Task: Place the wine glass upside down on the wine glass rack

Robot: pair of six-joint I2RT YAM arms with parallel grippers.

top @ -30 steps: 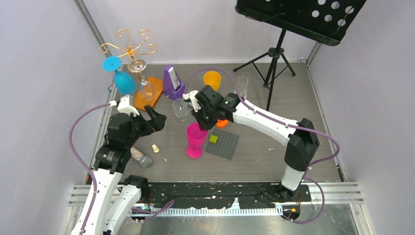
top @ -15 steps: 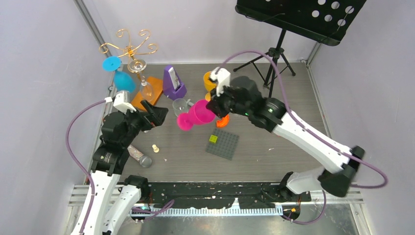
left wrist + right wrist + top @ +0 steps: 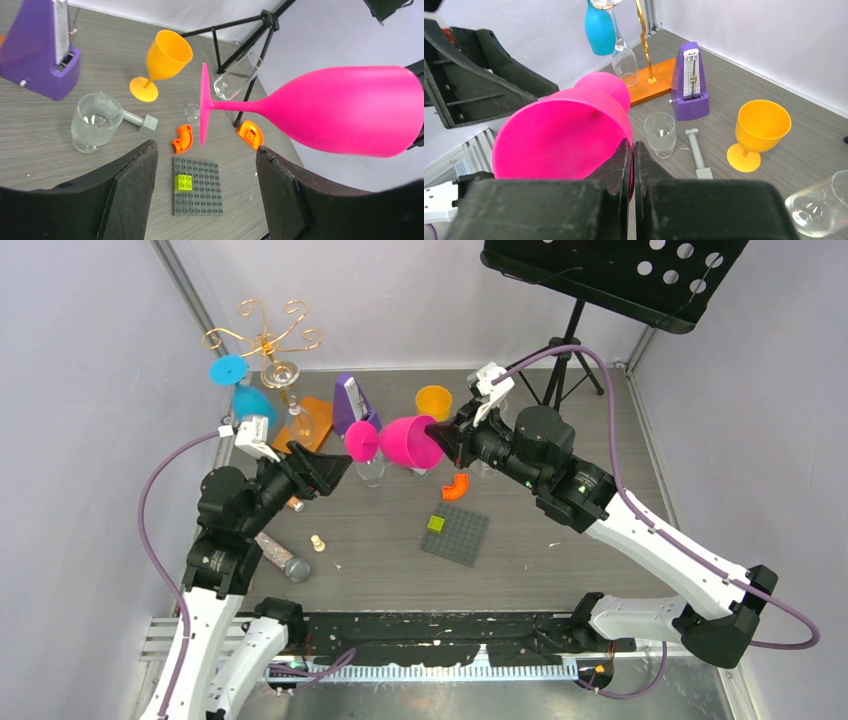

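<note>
1. The right end effector (image 3: 631,150) is clenched on the rim of the pink wine glass (image 3: 410,442), with one finger inside the bowl and one outside.
2. The glass lies on its side in the air over the far middle of the bench (image 3: 560,540), above a clear tumbler (image 3: 370,468). Its foot points toward the left edge.
3. The left end effector (image 3: 330,470) is released with its fingers spread. The foot and stem sit close ahead of the gap and appear untouched, so this looks like a hand-over.
4. To do it well, centre the stem between the left fingers and close just behind the foot, not on the thin disc edge.
5. The right grip should let go only once the left hold is firm, since the smooth stem may pivot.
6. The wine glass rack (image 3: 268,340) stands at the far left corner, with a blue glass (image 3: 250,405) and a clear glass (image 3: 298,422) hanging from it. Choose a free scroll arm and slide the stem in with the bowl down, clear of those neighbours.
</note>
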